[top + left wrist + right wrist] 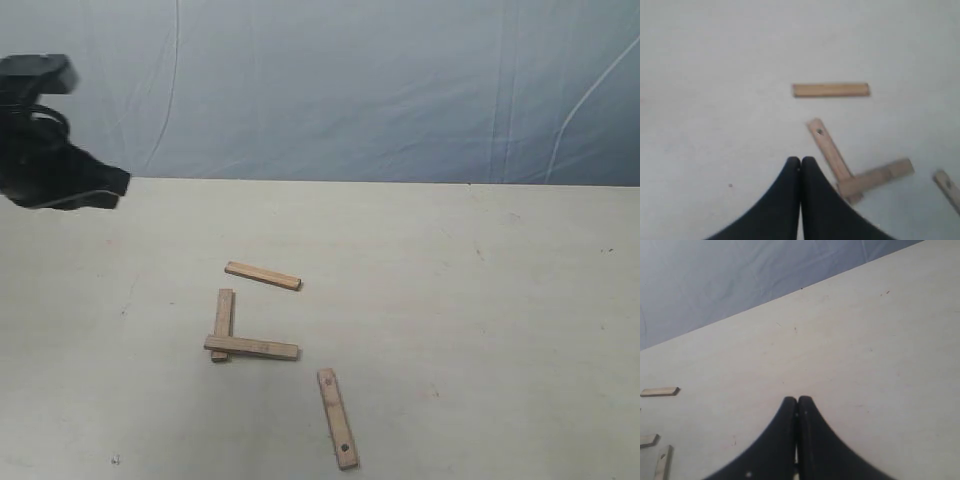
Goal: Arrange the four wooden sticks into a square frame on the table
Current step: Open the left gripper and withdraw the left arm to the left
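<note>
Exterior view: two of the four wooden sticks (pixel 252 347) are overlapped in an L on the table (pixel 500 330); two are found loose at its 1 and 5 o'clock. The left gripper (pixel 800 165) and right gripper (pixel 797 402) are closed, empty. Reopening over a loose stick is needed next.

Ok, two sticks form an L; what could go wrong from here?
The cross stick only rests over the end of the side stick; brushing either while placing the others could undo that corner. The far loose stick and the near loose stick lie flat on the table, so a pincer may just shove them. The left pincer and right pincer are shut; open before descending.
</note>
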`<move>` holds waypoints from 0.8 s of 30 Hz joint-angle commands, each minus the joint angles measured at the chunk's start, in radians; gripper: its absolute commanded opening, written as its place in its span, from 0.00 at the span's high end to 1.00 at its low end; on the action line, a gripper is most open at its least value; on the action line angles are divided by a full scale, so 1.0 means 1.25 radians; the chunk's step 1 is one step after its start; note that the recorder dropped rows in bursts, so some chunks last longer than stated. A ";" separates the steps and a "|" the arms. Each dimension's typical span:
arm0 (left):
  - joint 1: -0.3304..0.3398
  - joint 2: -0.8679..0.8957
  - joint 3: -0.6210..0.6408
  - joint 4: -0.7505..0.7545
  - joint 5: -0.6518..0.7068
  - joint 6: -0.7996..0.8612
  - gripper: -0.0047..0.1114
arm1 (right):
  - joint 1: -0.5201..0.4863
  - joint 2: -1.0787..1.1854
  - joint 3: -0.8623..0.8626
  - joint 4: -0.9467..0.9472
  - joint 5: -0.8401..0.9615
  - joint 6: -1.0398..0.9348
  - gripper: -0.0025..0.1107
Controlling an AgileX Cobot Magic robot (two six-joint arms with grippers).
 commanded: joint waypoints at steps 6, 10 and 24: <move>-0.025 -0.422 0.493 -0.329 -0.761 -0.057 0.96 | 0.003 0.000 -0.002 -0.009 -0.140 -0.002 0.99; -0.080 -0.544 0.636 -0.174 -0.950 -0.314 0.96 | 0.003 0.000 -0.002 -0.009 -0.302 -0.002 0.99; -0.105 -0.897 0.904 0.448 -1.154 -0.717 0.96 | 0.003 0.111 -0.036 -0.051 -0.758 -0.002 0.99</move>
